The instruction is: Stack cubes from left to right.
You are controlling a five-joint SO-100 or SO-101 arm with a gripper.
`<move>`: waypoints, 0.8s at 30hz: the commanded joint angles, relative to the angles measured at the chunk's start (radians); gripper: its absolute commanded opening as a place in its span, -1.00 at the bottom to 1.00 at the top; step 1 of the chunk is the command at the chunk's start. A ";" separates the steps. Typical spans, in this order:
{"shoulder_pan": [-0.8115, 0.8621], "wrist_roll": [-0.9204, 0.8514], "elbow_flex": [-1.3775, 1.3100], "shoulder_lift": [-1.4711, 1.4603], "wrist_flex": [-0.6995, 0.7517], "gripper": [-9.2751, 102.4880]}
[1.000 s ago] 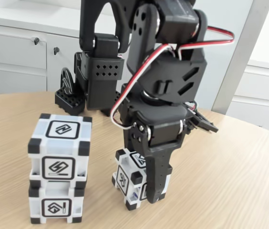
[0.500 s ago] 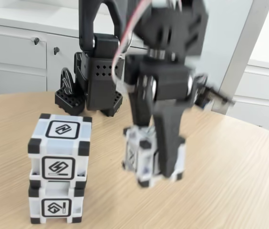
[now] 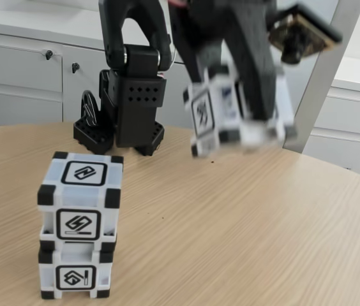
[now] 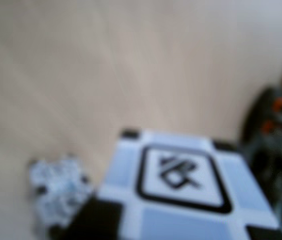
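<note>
Gripping a motion-blurred cube [image 3: 231, 111], fingers [image 3: 256, 95] hold it well above the wooden worktop [image 3: 244, 229], right of the two-cube stack [image 3: 79, 223]; wrist view shows the held cube's glyph face [image 4: 181, 190] close up.

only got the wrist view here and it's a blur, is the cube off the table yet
Observer: Yes. In the fixed view the held cube hangs in the pincer, well clear of the table.
Operator: how many are stacked already
Observer: Two. The upper stacked cube sits squarely on the bottom cube, at the fixed view's lower left.
Operator: am i above the stack
Observer: No. The held cube is up and to the right of it in the fixed view, nearer the arm's base.
</note>
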 commanded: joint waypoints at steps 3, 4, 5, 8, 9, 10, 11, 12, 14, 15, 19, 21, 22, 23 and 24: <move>0.040 0.011 -0.025 0.146 -0.008 -0.53; 0.066 0.009 -0.025 0.158 -0.008 -0.53; 0.097 0.006 -0.025 0.167 -0.009 -0.53; 0.189 -0.020 -0.025 0.169 -0.009 -0.53; 0.216 -0.026 -0.025 0.160 -0.011 -0.53; 0.242 -0.034 -0.025 0.153 -0.011 -0.53; 0.265 -0.038 -0.025 0.153 -0.011 -0.53; 0.288 -0.040 -0.025 0.153 -0.012 -0.53; 0.337 -0.043 -0.025 0.153 -0.014 -0.53; 0.362 -0.043 -0.023 0.152 -0.020 -0.53; 0.454 -0.058 -0.015 0.150 -0.026 -0.53; 0.491 -0.074 -0.008 0.150 -0.026 -0.53; 0.505 -0.083 -0.008 0.150 -0.021 -0.53; 0.515 -0.094 -0.008 0.150 -0.014 -0.53; 0.518 -0.101 -0.008 0.152 -0.012 -0.54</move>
